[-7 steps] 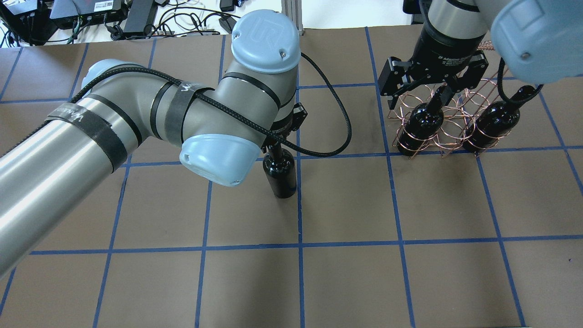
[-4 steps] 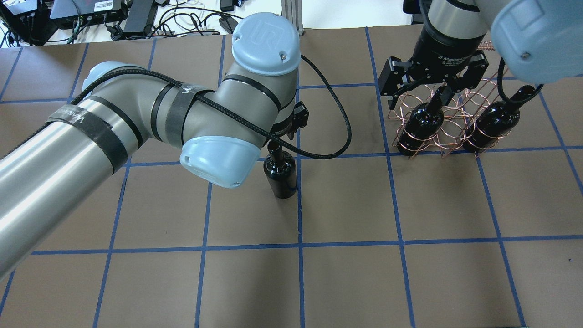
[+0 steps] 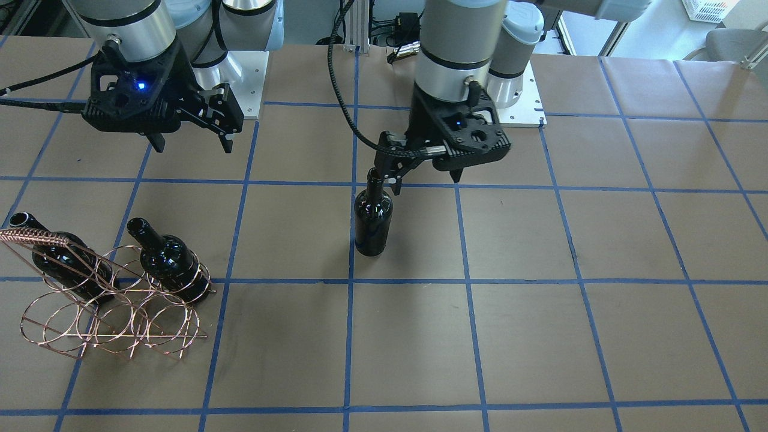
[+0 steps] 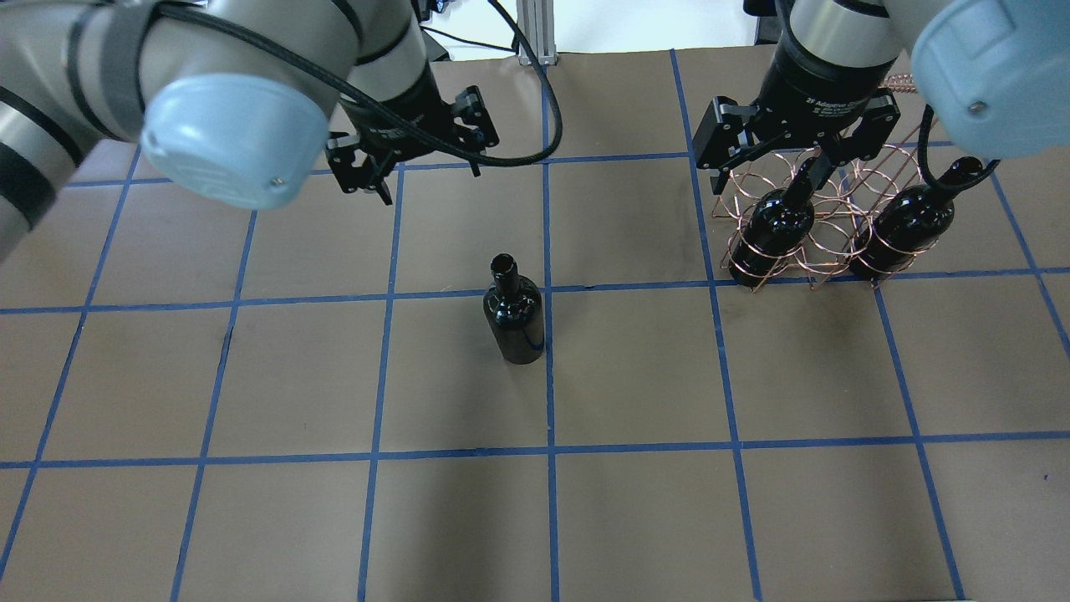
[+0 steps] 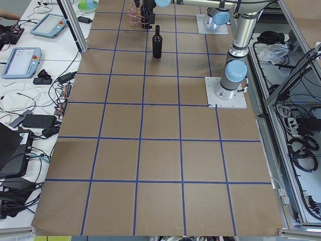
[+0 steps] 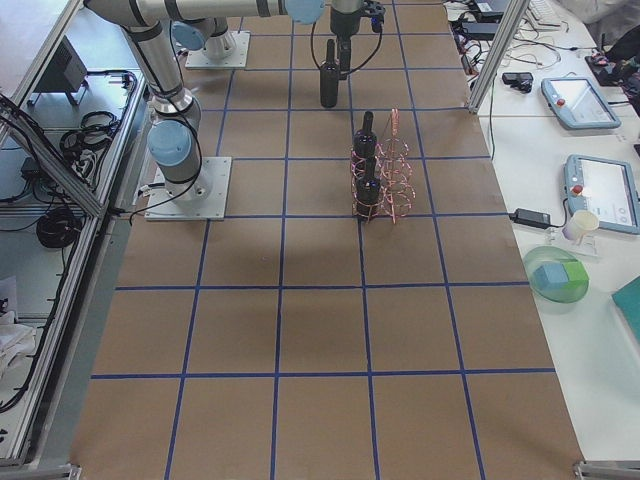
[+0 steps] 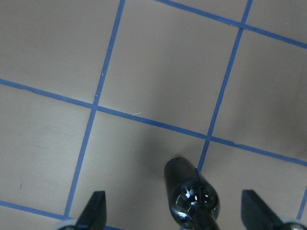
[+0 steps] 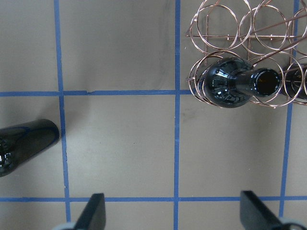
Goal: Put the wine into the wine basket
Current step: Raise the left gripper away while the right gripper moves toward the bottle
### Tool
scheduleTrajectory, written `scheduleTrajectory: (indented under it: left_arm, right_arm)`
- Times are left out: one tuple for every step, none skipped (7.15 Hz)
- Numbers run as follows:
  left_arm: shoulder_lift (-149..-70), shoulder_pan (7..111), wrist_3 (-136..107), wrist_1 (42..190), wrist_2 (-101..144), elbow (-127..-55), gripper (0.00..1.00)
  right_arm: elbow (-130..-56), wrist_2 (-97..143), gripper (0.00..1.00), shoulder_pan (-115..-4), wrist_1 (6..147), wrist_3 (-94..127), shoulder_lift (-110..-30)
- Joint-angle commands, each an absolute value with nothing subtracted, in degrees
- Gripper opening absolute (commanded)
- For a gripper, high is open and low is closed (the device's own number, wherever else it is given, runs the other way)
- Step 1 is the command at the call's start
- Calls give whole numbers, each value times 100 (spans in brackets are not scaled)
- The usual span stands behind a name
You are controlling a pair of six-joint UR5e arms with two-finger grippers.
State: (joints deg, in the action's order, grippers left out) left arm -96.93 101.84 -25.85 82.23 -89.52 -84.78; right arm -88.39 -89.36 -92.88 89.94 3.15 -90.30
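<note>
- At the centre of the table [image 4: 635,376], the last loose wine bottle [image 4: 514,322] stands upright beside a blue tape line [image 4: 549,393], with nothing touching it.
- Above it hangs your left gripper [image 4: 422,177], jaws spread wide and empty. Its wrist camera shows the bottle's shoulder below, between the two fingertips [image 7: 96,208] and clear of both.
- Off to the far right sits the copper wine basket [image 4: 823,221]. It holds two matching bottles [image 4: 773,226] [image 4: 907,219], each lying slanted in a wire loop with its neck raised. The loop between them looks free.
- Your right gripper [image 4: 777,174] hovers beside the basket, its jaws just as wide apart and gripping nothing. It is well away from the neck of the left-hand stored bottle and has no hold on it.
- By the look of it, two bottles are home and one is left, so the step in hand is taking up that third bottle.
- For the next move, bring a gripper down so the narrow neck sits squarely between the pads, then close firmly; glossy glass will likely slip under a light pinch.
- Lift it clear of the table, carry it right, and tilt it to match the slant of its neighbours. Feed it base first into the free loop.
- Go gently: the thin wire basket seems light enough to slide or tip at a nudge.
</note>
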Motion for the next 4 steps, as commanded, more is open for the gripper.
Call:
scheduleTrajectory:
  left_arm:
    - [-9415, 9634, -903, 8743, -8903, -8297, 100]
    - [-9230, 9502, -514, 9050, -9112, -8262, 100]
    - [-9098, 9257, -379, 9192, -9114, -8279, 99]
    - [-9036, 9116, -117, 9185, -8992, -8279, 99]
  right_arm:
    - [-8850, -8903, 100, -9360, 9079, 291, -9062]
    - [-8842, -8903, 100, -9534, 9097, 394, -9044]
    - [-8781, -8964, 100, -9832, 9123, 439, -8948]
    - [-8754, -8904, 100, -10218, 9201, 988, -8834]
